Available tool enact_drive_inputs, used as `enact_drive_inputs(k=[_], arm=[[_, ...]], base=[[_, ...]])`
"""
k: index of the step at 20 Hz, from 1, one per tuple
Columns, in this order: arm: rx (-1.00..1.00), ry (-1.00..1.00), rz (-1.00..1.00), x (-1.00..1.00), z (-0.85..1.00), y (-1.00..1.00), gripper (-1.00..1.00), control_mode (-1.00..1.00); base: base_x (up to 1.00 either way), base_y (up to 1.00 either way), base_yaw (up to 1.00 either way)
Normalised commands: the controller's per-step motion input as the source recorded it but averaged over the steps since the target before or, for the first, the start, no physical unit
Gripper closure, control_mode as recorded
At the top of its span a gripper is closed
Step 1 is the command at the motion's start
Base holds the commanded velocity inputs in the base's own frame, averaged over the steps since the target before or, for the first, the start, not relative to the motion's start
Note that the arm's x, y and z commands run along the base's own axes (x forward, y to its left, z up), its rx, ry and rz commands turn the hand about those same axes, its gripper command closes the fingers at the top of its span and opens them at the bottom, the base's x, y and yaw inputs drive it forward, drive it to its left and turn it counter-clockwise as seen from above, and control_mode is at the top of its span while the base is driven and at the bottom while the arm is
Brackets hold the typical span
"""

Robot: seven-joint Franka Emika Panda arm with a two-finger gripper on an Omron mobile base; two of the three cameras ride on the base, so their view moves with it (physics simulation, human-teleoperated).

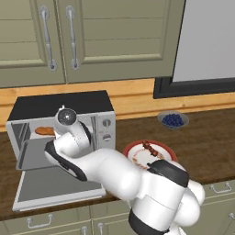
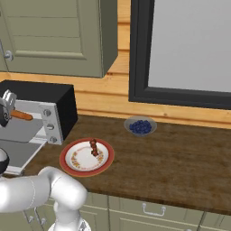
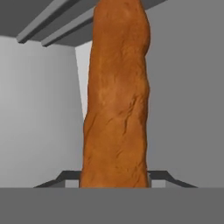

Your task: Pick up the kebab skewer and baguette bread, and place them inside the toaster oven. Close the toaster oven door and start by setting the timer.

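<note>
One oven (image 1: 59,104) on the bench (image 2: 180,153), door (image 1: 55,186) dropped open. One plate (image 2: 72,169), one berry bowl (image 2: 140,126) at its 2 o'clock. One baguette (image 3: 116,100), clamped between my fingers (image 2: 6,107), partly closed on it, inside the oven mouth, above the tray. One skewer (image 2: 94,146) on the plate. Done, as I judge: baguette nearly delivered. Left: release, fetch skewer, shut door, set timer.
</note>
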Motion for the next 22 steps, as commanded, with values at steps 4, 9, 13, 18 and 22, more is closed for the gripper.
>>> enact_drive_inputs(k=[4, 9, 13, 18, 22], arm=[[0.00, 0.01, 0.00, 0.14, 0.00, 0.00, -1.00, -1.00], [0.00, 0.01, 0.00, 0.00, 0.00, 0.00, -1.00, -1.00], [0.00, 0.07, 0.00, 0.00, 0.01, 0.00, -1.00, -1.00], [0.00, 0.13, 0.00, -0.20, 0.13, -0.16, -1.00, -1.00], [-0.02, 0.13, 0.00, -0.88, 0.04, -0.45, -1.00, -1.00]], base=[[0.00, 0.00, 0.00], [0.00, 0.00, 0.00], [0.00, 0.00, 0.00], [0.00, 0.00, 0.00], [0.00, 0.00, 0.00]])
